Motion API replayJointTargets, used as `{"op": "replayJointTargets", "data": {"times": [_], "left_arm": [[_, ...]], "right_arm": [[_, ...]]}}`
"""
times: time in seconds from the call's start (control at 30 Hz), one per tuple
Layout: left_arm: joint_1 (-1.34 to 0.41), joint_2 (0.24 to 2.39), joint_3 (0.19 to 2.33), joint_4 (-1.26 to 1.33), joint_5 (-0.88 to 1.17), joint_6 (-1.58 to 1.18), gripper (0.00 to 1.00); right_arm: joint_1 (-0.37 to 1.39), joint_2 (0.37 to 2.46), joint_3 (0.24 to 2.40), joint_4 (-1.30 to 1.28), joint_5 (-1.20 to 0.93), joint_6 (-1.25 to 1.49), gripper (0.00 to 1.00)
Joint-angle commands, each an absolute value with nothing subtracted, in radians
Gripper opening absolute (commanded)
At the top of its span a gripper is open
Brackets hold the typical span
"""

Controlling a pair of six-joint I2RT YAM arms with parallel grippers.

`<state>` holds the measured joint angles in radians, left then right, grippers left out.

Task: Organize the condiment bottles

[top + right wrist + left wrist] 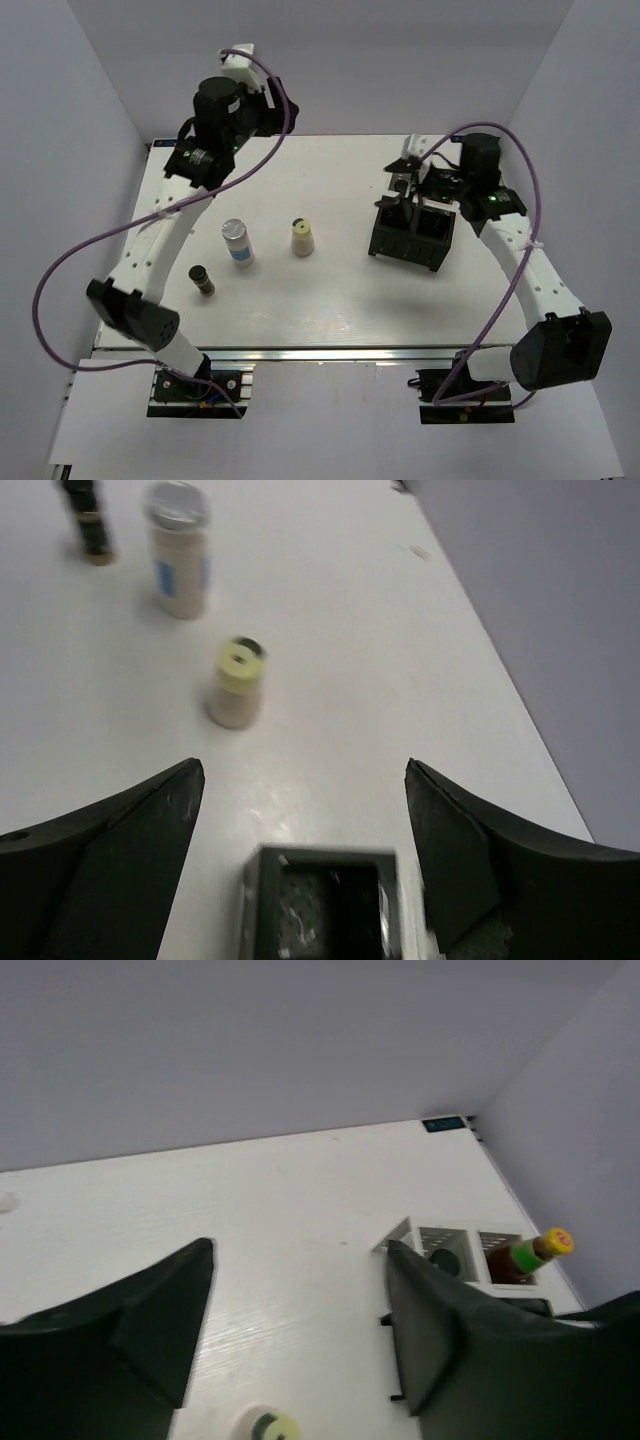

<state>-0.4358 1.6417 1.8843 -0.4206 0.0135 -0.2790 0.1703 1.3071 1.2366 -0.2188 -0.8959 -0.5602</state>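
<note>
Three condiment bottles stand on the white table: a blue-labelled white one, a cream one with a yellow cap, and a dark black-lidded jar. The white rack behind the black one holds the red sauce bottle and a dark jar. My right gripper hangs open and empty over the black rack's left end. My left gripper is raised high at the back left, open, holding nothing.
Grey walls close in the table at the back and on both sides. The racks sit near the right wall. Purple cables loop from both arms.
</note>
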Motion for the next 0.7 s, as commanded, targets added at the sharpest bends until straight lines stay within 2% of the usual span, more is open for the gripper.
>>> {"op": "replayJointTargets", "data": {"times": [0.0,0.1,0.3,0.5,0.67], "left_arm": [[-0.451,1.515,1.804,-0.543,-0.086,-0.232,0.83],[-0.446,1.418,1.738,-0.595,-0.172,-0.227,0.89],[-0.442,1.252,1.614,-0.676,-0.317,-0.262,0.94],[-0.440,1.134,1.485,-0.706,-0.440,-0.304,0.97],[-0.439,1.085,1.500,-0.727,-0.526,-0.305,0.98]], "right_arm": [[0.325,1.356,1.299,-0.366,-1.043,-0.805,0.86],[0.461,1.429,1.345,-0.396,-1.017,-0.851,0.86],[0.715,1.597,1.483,-0.448,-0.927,-0.899,0.83],[0.911,1.761,1.558,-0.348,-0.737,-0.729,0.82],[1.011,1.859,1.591,-0.240,-0.643,-0.644,0.81]]}}
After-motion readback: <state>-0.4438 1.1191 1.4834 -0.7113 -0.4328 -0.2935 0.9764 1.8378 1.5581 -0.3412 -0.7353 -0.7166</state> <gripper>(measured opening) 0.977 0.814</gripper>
